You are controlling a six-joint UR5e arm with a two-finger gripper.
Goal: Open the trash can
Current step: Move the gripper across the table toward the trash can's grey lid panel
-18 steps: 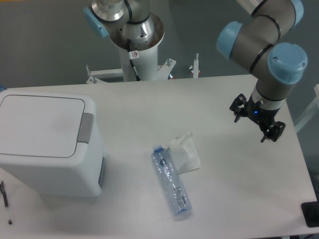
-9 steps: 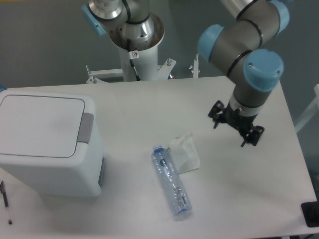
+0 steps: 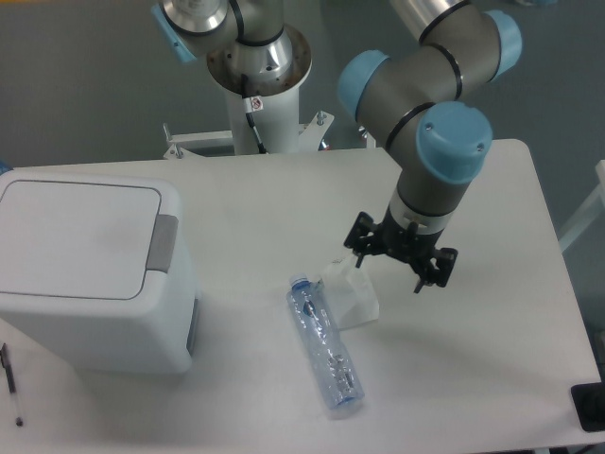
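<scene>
Hanging spread and empty above the crumpled tissue (image 3: 352, 291), the claw (image 3: 400, 261) is well clear of it and the bottle (image 3: 324, 342) en route to the shut trash can (image 3: 95, 270) at the table's (image 3: 473, 378) left.

The gripper (image 3: 388, 264) hangs over the tabletop (image 3: 473, 331) in the middle right of the frame, seen from above, so the arm's wrist covers most of it; only dark finger ends stick out, and they stand wide apart. It overlaps the upper right corner of the crumpled tissue (image 3: 352, 294). The arm runs out of the frame's top edge. The trash can (image 3: 90, 270) is cut by the left edge. A pen (image 3: 10, 378) lies at the lower left, partly clipped. A dark object (image 3: 590, 407) at the lower right corner is cut off and cannot be identified.
</scene>
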